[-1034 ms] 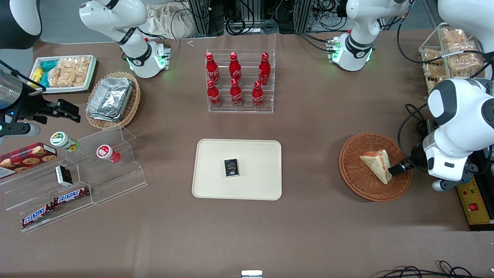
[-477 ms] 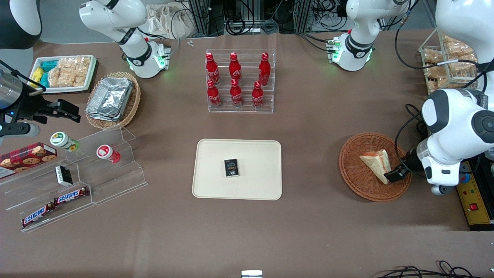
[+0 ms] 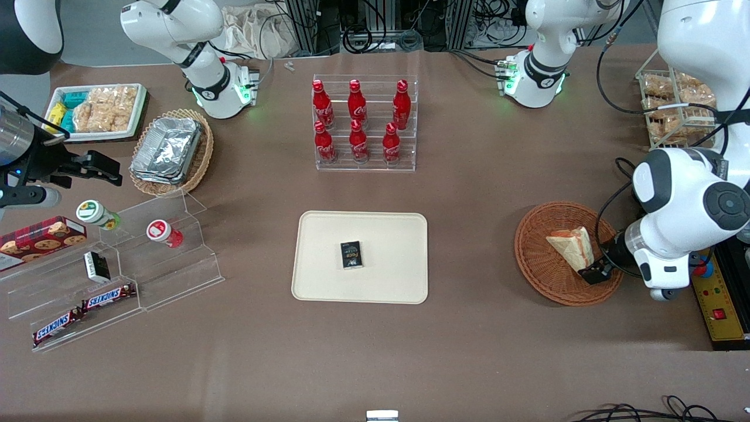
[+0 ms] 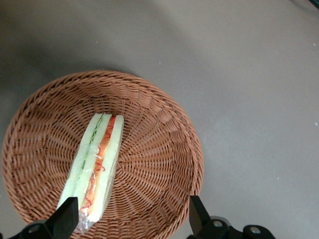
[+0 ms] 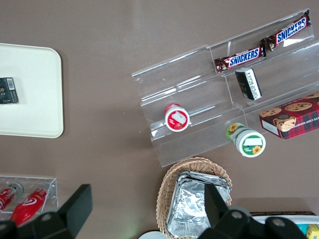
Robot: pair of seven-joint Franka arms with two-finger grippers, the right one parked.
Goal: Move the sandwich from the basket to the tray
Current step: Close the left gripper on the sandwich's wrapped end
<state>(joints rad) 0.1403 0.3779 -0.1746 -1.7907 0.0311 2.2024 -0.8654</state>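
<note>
At the parked arm's end of the table, we see clear acrylic steps holding two Snickers bars (image 3: 108, 297), with a pale wicker basket of foil trays (image 3: 167, 149) at their twelve o'clock. Near the middle lies the cream tray (image 3: 328, 234), flat on the brown tabletop, with a small dark packet (image 3: 351, 255) on it just toward nine o'clock from its centre. A rack of red cola bottles (image 3: 357, 120) stands at the tray's twelve o'clock.

At the tray's three o'clock, well apart from it, sits the round reddish-brown basket (image 3: 539, 264). The sandwich (image 3: 571, 246) is in it, resting in the three o'clock half of the bowl, its point toward five o'clock.

The gripper (image 3: 593, 274) hangs well above the basket's four o'clock, just inside the rim and at the sandwich's point. From the wrist camera we see the jaws spread wide. The sandwich (image 4: 97, 164) shows its red and green cut edge, and its near end shows below, between the fingers, just beside one finger (image 4: 67, 219). The second finger is well apart from it, over bare weave of the basket (image 4: 164, 149). We cannot tell whether the near finger touches the wrapping.
</note>
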